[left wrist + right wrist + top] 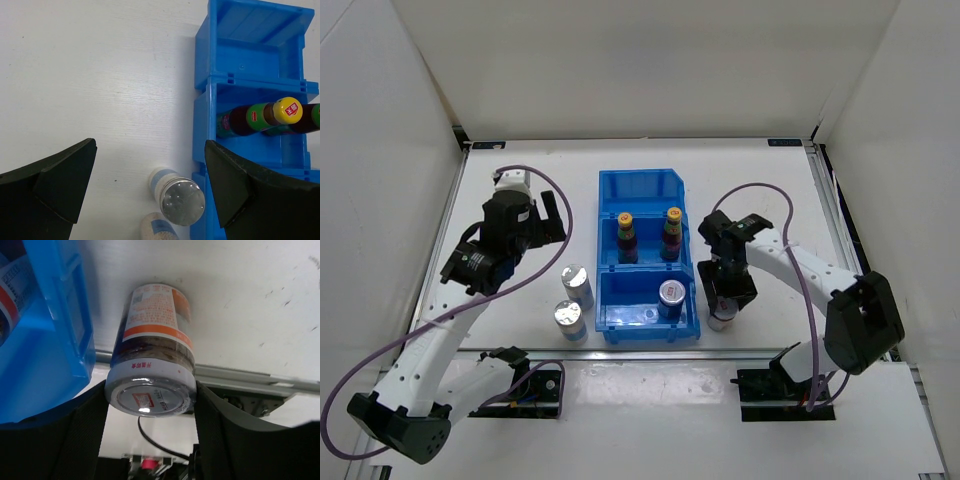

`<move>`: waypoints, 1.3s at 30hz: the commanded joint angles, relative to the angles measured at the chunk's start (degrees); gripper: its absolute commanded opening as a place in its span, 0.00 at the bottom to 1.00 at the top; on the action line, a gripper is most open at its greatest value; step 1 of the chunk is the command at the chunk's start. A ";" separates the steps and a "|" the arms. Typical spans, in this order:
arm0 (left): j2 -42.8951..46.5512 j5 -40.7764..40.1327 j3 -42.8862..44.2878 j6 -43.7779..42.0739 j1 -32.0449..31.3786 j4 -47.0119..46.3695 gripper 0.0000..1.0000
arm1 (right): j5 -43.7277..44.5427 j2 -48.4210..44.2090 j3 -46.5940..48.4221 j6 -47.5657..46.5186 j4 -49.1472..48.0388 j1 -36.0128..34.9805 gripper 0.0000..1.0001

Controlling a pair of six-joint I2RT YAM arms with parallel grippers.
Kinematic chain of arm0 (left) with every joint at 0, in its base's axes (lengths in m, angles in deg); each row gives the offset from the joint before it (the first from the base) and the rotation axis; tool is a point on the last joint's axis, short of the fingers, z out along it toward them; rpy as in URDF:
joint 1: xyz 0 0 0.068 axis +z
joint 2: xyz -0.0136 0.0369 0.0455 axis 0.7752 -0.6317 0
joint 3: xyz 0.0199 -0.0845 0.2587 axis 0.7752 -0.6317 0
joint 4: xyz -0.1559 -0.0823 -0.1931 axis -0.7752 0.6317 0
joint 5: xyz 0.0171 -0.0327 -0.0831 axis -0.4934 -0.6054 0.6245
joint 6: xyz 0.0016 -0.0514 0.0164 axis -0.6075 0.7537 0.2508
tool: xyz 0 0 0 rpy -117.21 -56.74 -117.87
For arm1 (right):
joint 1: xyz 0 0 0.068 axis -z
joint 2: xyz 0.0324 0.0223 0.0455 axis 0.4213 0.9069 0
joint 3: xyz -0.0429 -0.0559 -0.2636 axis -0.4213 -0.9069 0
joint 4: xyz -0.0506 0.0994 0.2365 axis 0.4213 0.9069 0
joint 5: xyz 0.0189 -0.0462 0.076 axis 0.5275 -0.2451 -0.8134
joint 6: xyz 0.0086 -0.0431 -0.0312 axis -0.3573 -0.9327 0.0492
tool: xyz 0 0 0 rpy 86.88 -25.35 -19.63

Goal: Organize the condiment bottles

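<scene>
Two slim dark bottles with yellow caps (626, 236) (672, 232) stand in the middle compartment of the blue bin (642, 181); they also show in the left wrist view (260, 116). A white-lidded jar (670, 297) stands in the near compartment. Two silver-capped shakers (577, 284) (569, 319) stand on the table left of the bin. My left gripper (548, 215) is open and empty above the table, with the nearer shaker (181, 199) below it. My right gripper (725, 298) is shut on a white-lidded, orange-labelled jar (152, 340) just right of the bin's near corner.
The bin's far compartment (255, 30) holds nothing. The table's metal front rail (250, 380) runs just beyond the held jar. White walls close in the table on three sides. The bin's right wall (60, 315) stands close beside the held jar.
</scene>
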 commanded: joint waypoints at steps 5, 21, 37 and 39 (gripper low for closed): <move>1.74 -1.50 -0.44 -0.45 0.37 0.13 1.00 | -3.85 1.37 0.11 0.35 1.41 1.31 0.42; 2.27 -2.02 -0.97 -0.45 0.37 0.13 1.00 | 3.45 -8.57 23.47 -5.17 1.43 -3.95 0.01; 3.41 -2.02 -2.03 0.61 0.37 0.65 1.00 | -6.93 12.17 40.53 -17.67 -1.48 -20.56 0.01; 3.41 -2.02 -2.03 0.61 0.37 0.66 1.00 | -6.31 17.25 41.06 -17.67 -1.48 -21.18 0.01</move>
